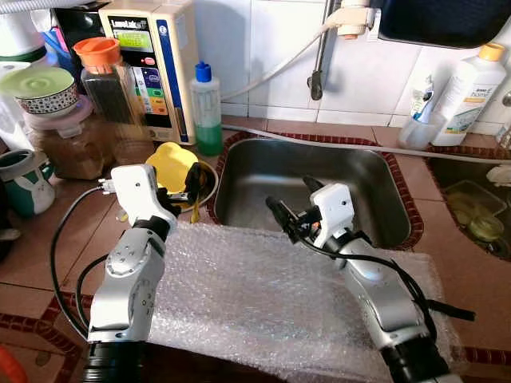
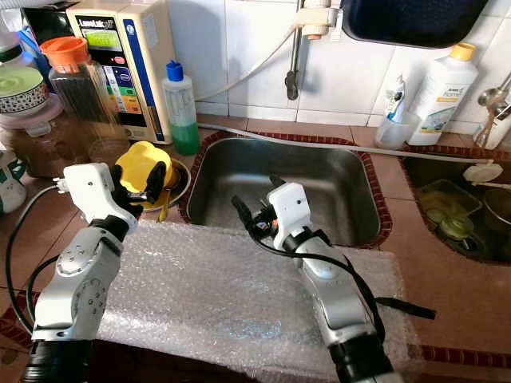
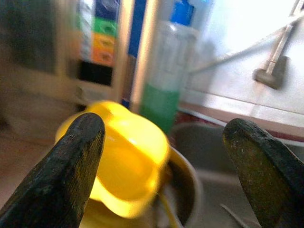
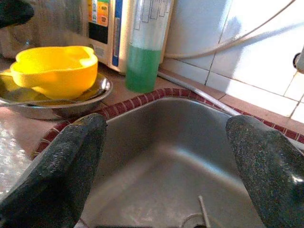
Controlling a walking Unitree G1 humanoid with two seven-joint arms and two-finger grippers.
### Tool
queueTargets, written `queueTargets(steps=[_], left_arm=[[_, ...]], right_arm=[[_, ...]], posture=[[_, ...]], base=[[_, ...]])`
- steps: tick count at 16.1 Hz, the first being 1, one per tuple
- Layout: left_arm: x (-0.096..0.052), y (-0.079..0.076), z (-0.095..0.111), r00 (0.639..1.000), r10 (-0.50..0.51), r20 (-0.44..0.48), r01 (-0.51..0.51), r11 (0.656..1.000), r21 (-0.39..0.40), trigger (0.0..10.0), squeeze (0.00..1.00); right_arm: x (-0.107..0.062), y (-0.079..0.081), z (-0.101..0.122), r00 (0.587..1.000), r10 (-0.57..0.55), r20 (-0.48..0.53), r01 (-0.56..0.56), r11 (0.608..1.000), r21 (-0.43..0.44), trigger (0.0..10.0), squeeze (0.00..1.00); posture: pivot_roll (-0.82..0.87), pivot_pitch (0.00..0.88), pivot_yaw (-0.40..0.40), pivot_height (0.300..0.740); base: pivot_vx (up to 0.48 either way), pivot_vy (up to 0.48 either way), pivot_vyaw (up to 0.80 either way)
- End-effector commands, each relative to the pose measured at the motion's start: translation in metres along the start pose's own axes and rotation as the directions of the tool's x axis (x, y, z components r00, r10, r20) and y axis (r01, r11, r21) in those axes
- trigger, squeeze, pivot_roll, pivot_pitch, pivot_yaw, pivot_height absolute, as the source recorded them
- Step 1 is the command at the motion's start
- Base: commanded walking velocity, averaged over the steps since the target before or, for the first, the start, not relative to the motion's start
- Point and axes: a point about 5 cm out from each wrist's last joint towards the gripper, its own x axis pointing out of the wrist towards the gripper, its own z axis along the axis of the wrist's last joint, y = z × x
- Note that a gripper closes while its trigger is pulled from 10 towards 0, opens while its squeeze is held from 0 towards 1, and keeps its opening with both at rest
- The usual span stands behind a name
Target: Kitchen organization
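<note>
Left hand [image 1: 182, 194] spread beside glossy yellow bowl [image 1: 170, 165]; right hand [image 1: 294, 206] spread over steel sink [image 1: 239, 171].

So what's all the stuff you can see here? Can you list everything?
Sink: one, steel, set in the brown tiled counter, in the middle.
Bubble wrap: one clear sheet, on the counter in front of the sink.
Yellow bowl: one, on a steel plate left of the sink.
Soap bottle: one, clear with green liquid and blue cap, behind the bowl.
Water purifier: one, cream, against the wall.
Jars: several, orange and pink lids, far left.
White bottle: one, orange cap, back right.
Hose: one, white, along the wall.
Left gripper: fingers open, at the yellow bowl.
Right gripper: fingers open, over the sink.
</note>
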Motion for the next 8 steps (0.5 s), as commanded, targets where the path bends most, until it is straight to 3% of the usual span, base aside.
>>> queueTargets(steps=[1, 4, 6, 8], left_arm=[[0.003, 0.006, 0.009, 0.998, 0.04, 0.047, -0.042, 0.998, 0.041, 10.0, 1.0], [0.003, 0.028, 0.015, 0.977, 0.197, 0.084, -0.203, 0.976, 0.075, 10.0, 1.0], [0.0, 0.045, 0.011, 0.946, 0.319, 0.059, -0.322, 0.944, 0.067, 10.0, 1.0], [-0.005, 0.055, 0.003, 0.926, 0.378, 0.016, -0.378, 0.924, 0.055, 10.0, 1.0]], right_arm=[[0.0, 0.002, 0.006, 1.0, 0.016, 0.011, -0.016, 1.0, 0.001, 10.0, 1.0], [-0.003, 0.009, 0.012, 0.999, 0.041, 0.018, -0.042, 0.998, 0.055, 10.0, 1.0], [-0.008, 0.025, 0.021, 0.986, 0.165, 0.032, -0.168, 0.977, 0.131, 10.0, 1.0], [-0.016, 0.037, 0.025, 0.959, 0.283, 0.023, -0.284, 0.95, 0.132, 10.0, 1.0]], posture=[[0.09, 0.005, 0.015, 0.74], [0.08, 0.004, 0.016, 0.74], [0.08, 0.005, 0.015, 0.74], [0.08, 0.006, 0.014, 0.74]], base=[[0.0, 0.0, 0.0], [0.0, 0.0, 0.0], [0.0, 0.0, 0.0], [0.0, 0.0, 0.0]])
